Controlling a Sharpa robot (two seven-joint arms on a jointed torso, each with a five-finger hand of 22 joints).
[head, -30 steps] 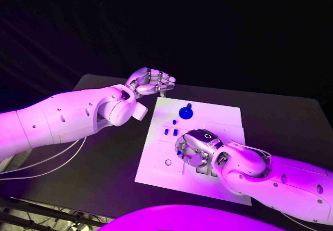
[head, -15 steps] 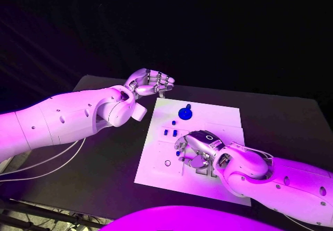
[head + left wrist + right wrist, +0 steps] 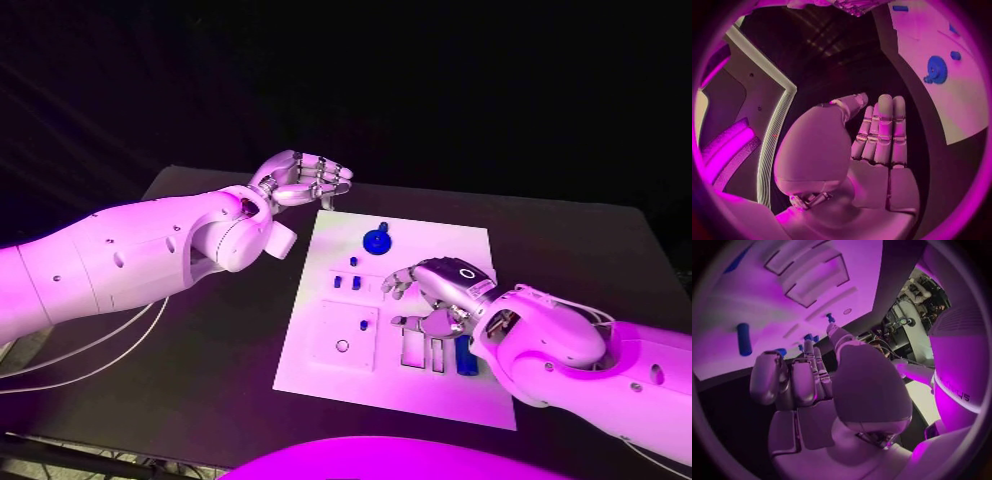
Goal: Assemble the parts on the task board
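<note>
The white task board (image 3: 325, 365) lies in the middle of the table. A blue gear (image 3: 376, 240) stands near its far edge, with small blue parts (image 3: 351, 281) in a row just nearer. A blue peg (image 3: 464, 355) lies beside the rectangular slots (image 3: 427, 350). My right hand (image 3: 433, 290) hovers over the board's middle, fingers curled downward with nothing seen in them. My left hand (image 3: 303, 180) is off the board past its far left corner, fingers curled in. In the left wrist view the left hand (image 3: 876, 145) holds nothing; the gear (image 3: 936, 69) stands on the board (image 3: 967, 100). The right wrist view shows the right hand (image 3: 811, 385), the peg (image 3: 743, 338) and the board (image 3: 729, 295).
The black table (image 3: 188, 370) surrounds the board on all sides. Pale cables (image 3: 87, 350) trail under my left arm at the table's left edge. My right forearm (image 3: 577, 360) lies over the board's near right corner.
The head camera has shifted a little. My right hand has moved up the board toward its far side, uncovering the slots and the blue peg. My left hand stays where it was.
</note>
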